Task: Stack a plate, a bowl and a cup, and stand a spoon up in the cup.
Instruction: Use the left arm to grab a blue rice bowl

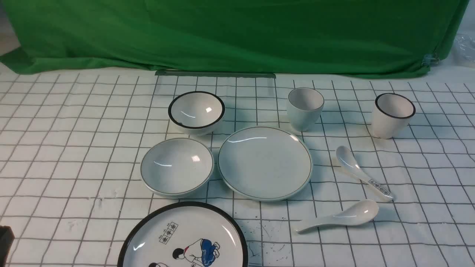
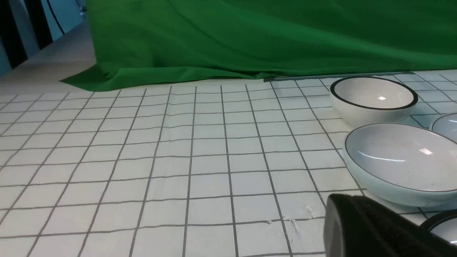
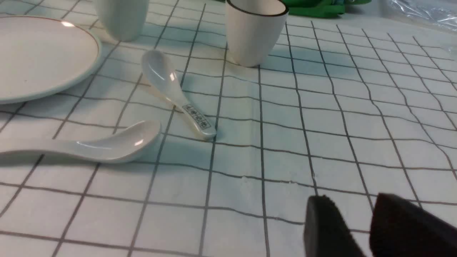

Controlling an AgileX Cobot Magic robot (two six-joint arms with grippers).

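The pale plate (image 1: 264,162) lies mid-table, also in the right wrist view (image 3: 39,53). The wide pale bowl (image 1: 177,166) sits just left of it, also in the left wrist view (image 2: 403,160). The blue-green cup (image 1: 305,107) stands behind the plate's right edge. The plain white spoon (image 1: 339,216) lies front right of the plate (image 3: 89,146). My left gripper (image 2: 353,208) shows as one dark mass with no gap, well above the cloth just short of the bowl. My right gripper (image 3: 351,203) has its jaws a little apart and empty, to the right of the spoons.
A black-rimmed bowl (image 1: 196,111) sits behind the pale bowl. A black-rimmed cup (image 1: 393,114) stands at the right. A spoon with printed characters (image 1: 362,172) lies beside the plate. A cartoon plate (image 1: 183,237) is at the front edge. Green cloth (image 1: 237,33) hangs behind.
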